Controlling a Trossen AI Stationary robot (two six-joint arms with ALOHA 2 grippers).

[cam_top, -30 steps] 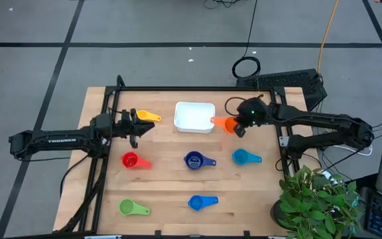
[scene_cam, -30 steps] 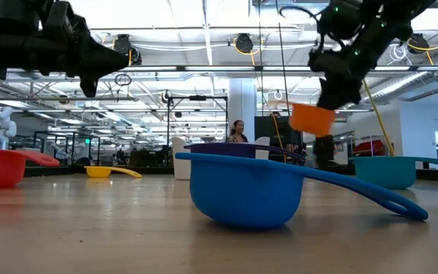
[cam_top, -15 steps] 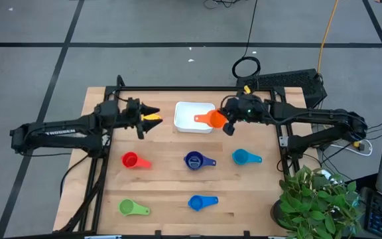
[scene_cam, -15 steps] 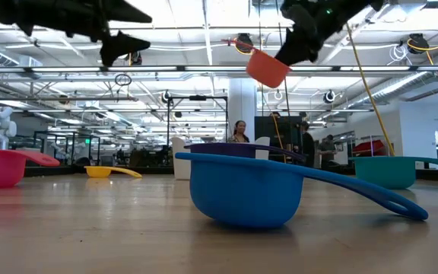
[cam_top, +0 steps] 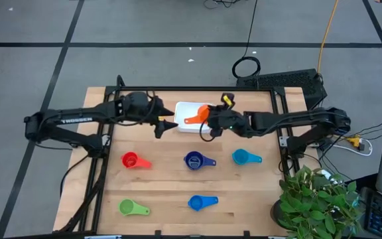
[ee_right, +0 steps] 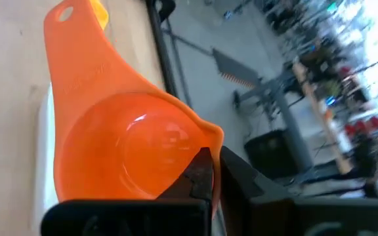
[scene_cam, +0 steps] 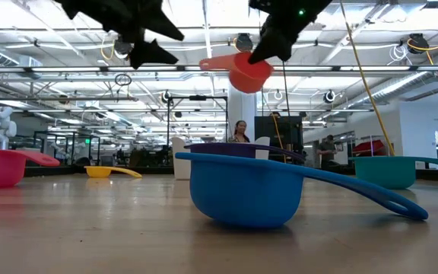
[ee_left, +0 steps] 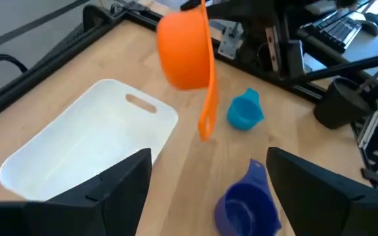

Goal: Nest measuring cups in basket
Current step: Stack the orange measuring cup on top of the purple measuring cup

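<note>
The right claw is clenched on the rim of the orange measuring cup, pinching the bowl's edge between its dark fingertips, and holds it in the air over the right half of the white basket. The cup is a smooth, glossy orange scoop with a round bowl and a short flat handle with a small hole at its end; its long axis runs from the claw toward the left arm, handle leading and tipped over the basket's middle. The basket sits at the back centre of the wooden desk, shallow, rectangular, with rounded corners and a slot handle in one end wall. Just left of the basket, the left claw hangs above the desk with its fingers spread and nothing between them, close to the orange handle but apart from it. The yellow cup rests toward the desk's back left side. Nearer the front, well apart from the basket, lie the red cup, navy cup, teal cup, green cup and blue cup, each upright on the desk.
</note>
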